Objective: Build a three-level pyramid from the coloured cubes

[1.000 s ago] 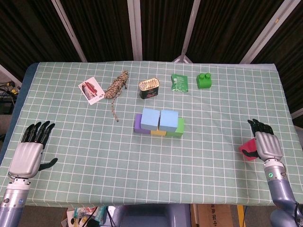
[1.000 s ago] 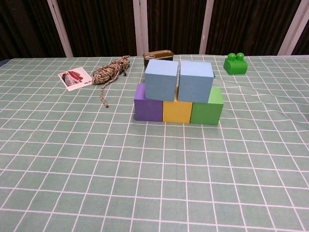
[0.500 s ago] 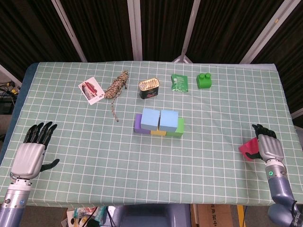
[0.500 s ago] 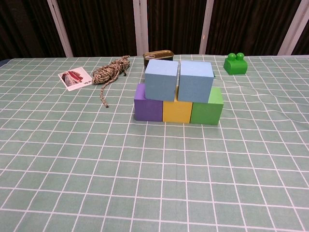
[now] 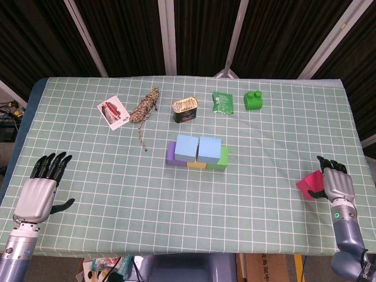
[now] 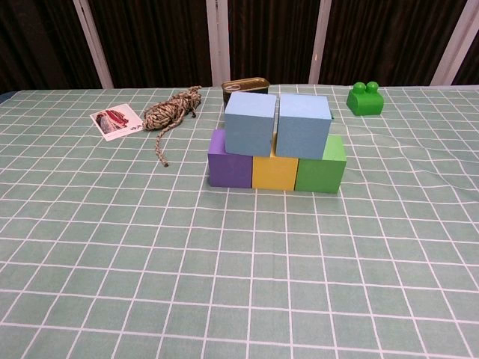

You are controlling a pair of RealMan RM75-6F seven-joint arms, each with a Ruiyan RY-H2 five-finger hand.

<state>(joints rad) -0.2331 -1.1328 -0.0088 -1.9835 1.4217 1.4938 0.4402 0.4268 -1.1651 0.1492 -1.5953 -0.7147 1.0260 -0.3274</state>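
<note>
Mid-table stands a purple cube (image 5: 171, 154), a yellow cube (image 6: 275, 172) and a green cube (image 5: 222, 158) in a row, with two light blue cubes (image 5: 187, 147) (image 5: 209, 149) side by side on top. A pink cube (image 5: 309, 184) lies near the right table edge, seen only in the head view. My right hand (image 5: 337, 183) is just to its right, back up, fingers extended, thumb against the cube's near corner. My left hand (image 5: 39, 192) hovers open at the near left, holding nothing.
Along the far side lie a picture card (image 5: 113, 112), a coil of rope (image 5: 145, 108), a closed tin (image 5: 185, 110), a green packet (image 5: 223, 102) and a green studded brick (image 5: 254, 100). The checked tablecloth (image 5: 117, 194) covers the whole table.
My right hand has slid a little right and toward the near edge, uncovering more of the pink cube. The left hand has barely moved. The stack is unchanged.
</note>
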